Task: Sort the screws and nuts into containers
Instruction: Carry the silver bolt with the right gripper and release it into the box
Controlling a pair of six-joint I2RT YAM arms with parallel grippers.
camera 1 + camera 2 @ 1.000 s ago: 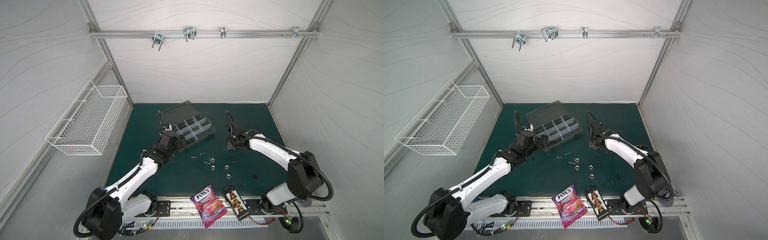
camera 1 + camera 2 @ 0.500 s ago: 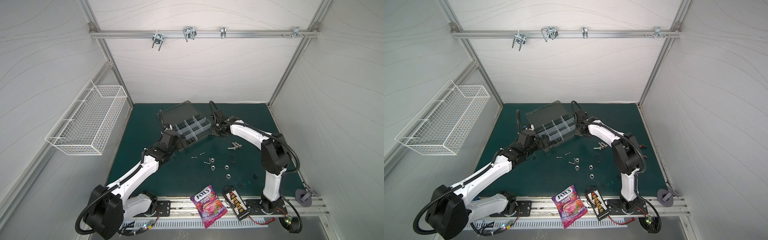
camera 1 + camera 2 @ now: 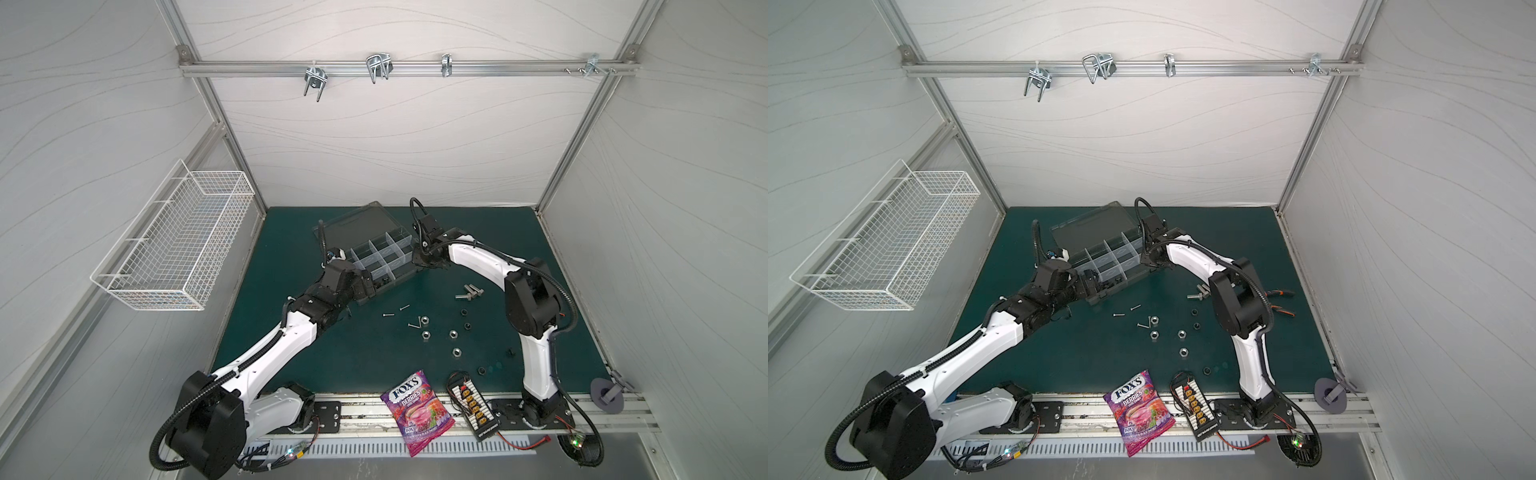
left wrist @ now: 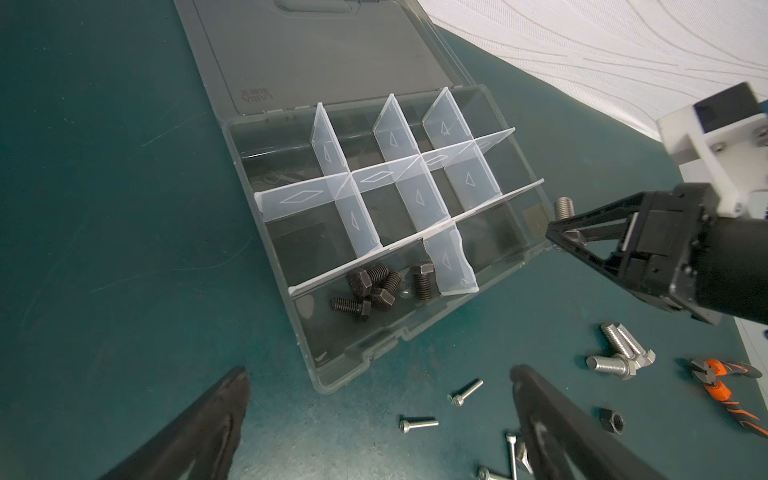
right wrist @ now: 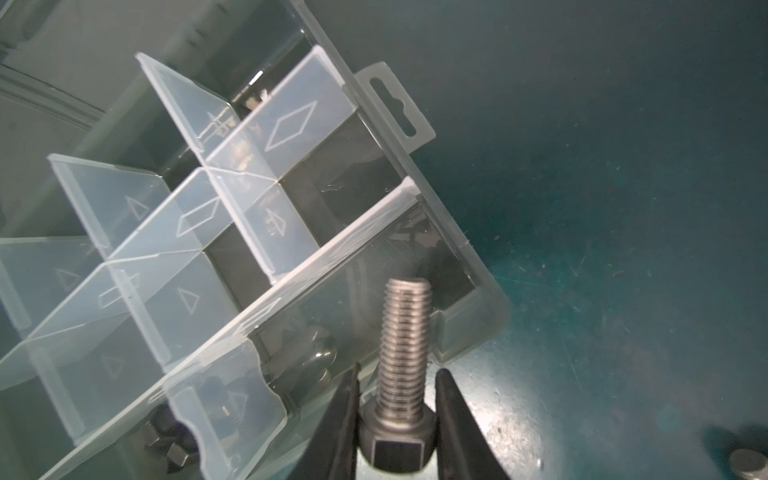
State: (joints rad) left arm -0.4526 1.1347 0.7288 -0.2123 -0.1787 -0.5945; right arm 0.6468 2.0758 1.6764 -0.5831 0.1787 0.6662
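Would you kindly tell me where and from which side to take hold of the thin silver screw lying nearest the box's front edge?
Grip the thin screw across mid-shaft, coming straight down with the jaws crosswise to its length. It lies flat on the green mat, touching nothing, so both flanks are free; its ends look too small to pinch.

A silver hex bolt is pinched by its head in the right gripper, with its threaded shank pointing ahead toward the near corner of the smoky-grey organizer box, whose lid lies back. A few black hex bolts lie in the compartment nearest the left gripper. Loose on the mat beside that gripper are thin silver screws and three silver bolts. Farther out lie silver nuts and black nuts.
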